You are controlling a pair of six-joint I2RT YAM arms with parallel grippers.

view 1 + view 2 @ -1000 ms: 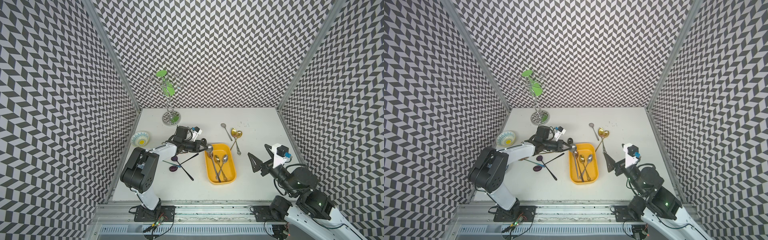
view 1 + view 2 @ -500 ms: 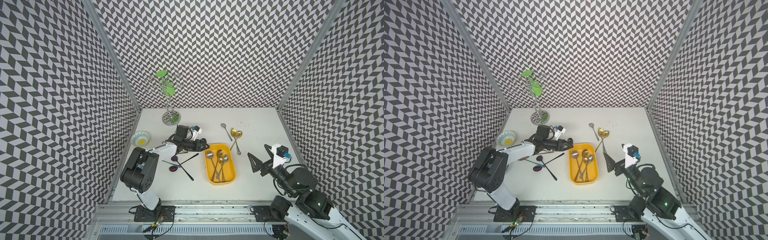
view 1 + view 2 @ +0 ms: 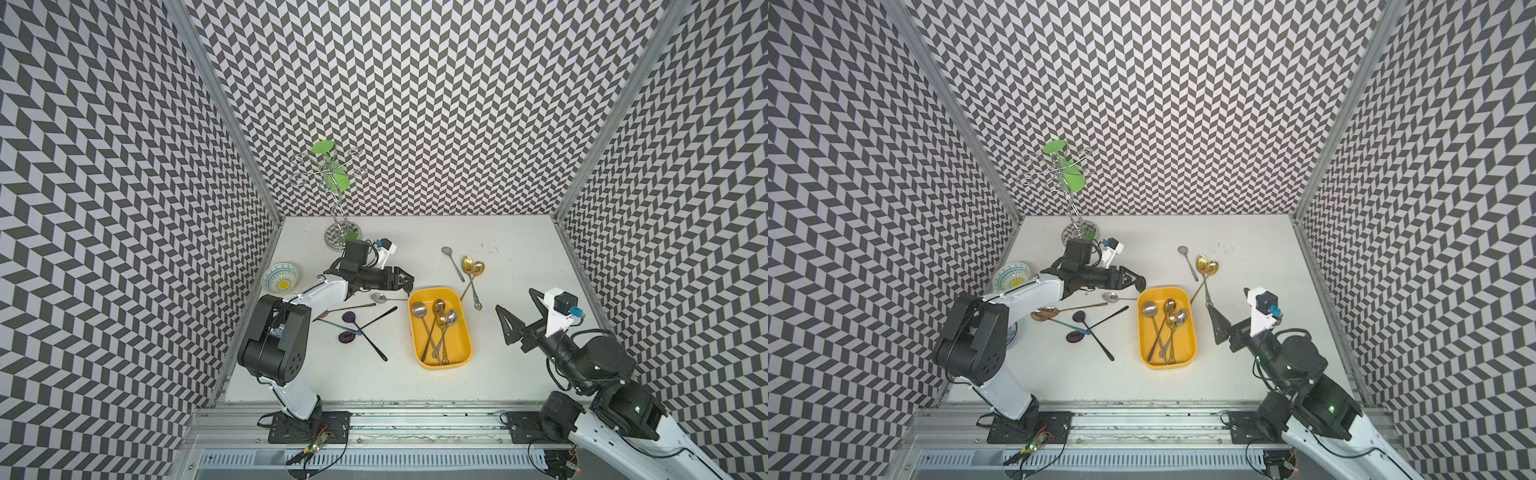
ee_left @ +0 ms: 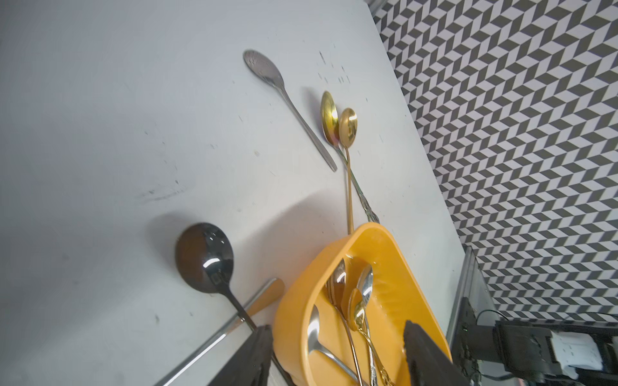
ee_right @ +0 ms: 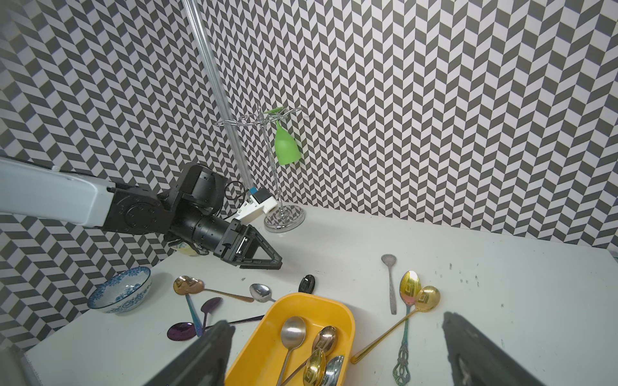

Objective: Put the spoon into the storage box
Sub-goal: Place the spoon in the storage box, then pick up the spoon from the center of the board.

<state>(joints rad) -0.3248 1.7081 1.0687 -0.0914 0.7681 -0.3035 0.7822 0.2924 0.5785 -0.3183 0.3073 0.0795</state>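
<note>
Top views: left end effector [image 3: 408, 284] hangs at the far left corner of the storage box [image 3: 461, 343], jaws parted, nothing in them. Right end effector [image 3: 514, 299] is wide and empty, near the box's right side but apart from it. The box sits mid-surface [image 3: 1246, 257] with four spoons in it, by my count. Loose spoons lie on both sides of it.

Left wrist: the box's end shows between the fingers [image 4: 254, 357], and the gap is clear. A black spoon [image 4: 204, 257] lies on the surface just outside the wall.

Right wrist: left end effector is above the surface, holding nothing. A small silver spoon [image 5: 262, 292] lies just beside the box's corner under it.

Read: between picks. Next move is likely the left arm onto one of those two nearby spoons. The handles lie flat and thin, so jaws square across the handle, pads down to the surface, then lift clear of the box wall.
</note>
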